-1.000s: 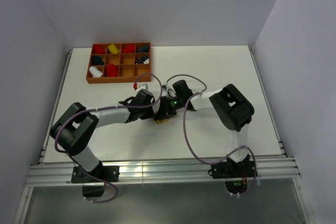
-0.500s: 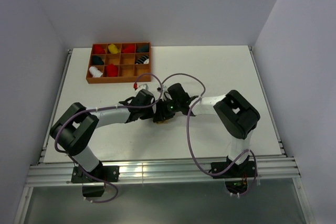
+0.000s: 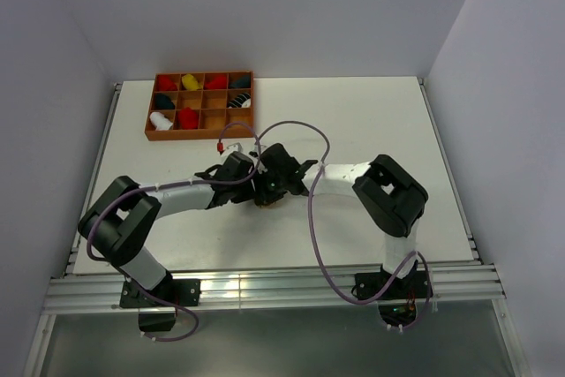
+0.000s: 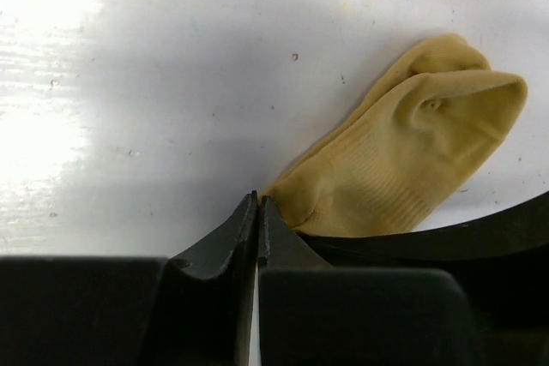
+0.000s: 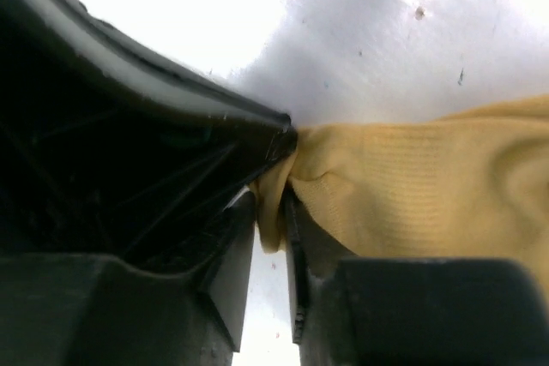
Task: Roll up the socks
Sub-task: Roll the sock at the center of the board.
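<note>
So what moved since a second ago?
The right gripper swung left, toward the left gripper, and is now closing on the edge of the sock. The left gripper stayed where it was, shut at the sock's corner. The tray did not move.

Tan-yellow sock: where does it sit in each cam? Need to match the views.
Top external: the tan-yellow sock is a sliver mid-table, mostly hidden where the left pincer and right pincer meet.
Left wrist: centre-right, lying flat, near corner at the shut left pincer's tips.
Right wrist: right half, a fold between the right pincer's still-open fingers.
Shared landmark: the white table beneath it.
</note>
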{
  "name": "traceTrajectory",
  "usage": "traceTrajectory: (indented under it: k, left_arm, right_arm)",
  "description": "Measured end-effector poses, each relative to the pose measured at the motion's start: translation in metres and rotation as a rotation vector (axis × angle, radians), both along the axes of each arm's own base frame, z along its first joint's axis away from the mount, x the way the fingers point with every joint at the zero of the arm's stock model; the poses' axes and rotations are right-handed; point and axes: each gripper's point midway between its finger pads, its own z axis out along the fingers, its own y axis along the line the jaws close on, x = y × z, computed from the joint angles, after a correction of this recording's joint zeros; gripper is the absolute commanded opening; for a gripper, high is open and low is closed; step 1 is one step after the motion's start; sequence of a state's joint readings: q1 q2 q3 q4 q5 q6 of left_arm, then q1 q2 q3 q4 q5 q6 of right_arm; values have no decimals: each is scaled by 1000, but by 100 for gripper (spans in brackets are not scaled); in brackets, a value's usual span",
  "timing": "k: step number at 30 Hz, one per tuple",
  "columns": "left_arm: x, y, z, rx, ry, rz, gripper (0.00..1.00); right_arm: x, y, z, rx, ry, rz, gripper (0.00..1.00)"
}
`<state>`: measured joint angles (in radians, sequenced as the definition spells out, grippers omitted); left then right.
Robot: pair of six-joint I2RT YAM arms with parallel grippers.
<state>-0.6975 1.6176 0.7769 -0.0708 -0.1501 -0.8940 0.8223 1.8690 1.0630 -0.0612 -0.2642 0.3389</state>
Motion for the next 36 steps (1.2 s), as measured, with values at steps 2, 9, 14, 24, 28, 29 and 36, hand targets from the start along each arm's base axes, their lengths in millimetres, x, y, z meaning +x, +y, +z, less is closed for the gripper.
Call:
traceTrajectory:
  k: [2,9,14,24,28,29,36]
  left_arm:
    - [-2,1,0,-13,6,14,8]
    - [-10,11,2,-38,10,52,21]
    - [-26,29,19,-58,3,86,57]
    - [-38,36,58,-172,-80,86,67]
    - [-48,35,41,-160,-23,66,64]
    - [-49,34,36,-158,-8,61,64]
    - [-50,25,11,-165,81,63,57]
  right_arm:
    - [3,4,-2,-21,-23,-11,11]
    - [1,7,-2,-25,-27,-1,0]
    - [-5,9,-1,41,26,44,0]
    - [-6,-6,3,376,341,44,0]
    - [-10,-2,1,485,457,49,0]
    - [-10,-1,2,509,481,49,0]
    - [-4,2,6,610,557,38,0]
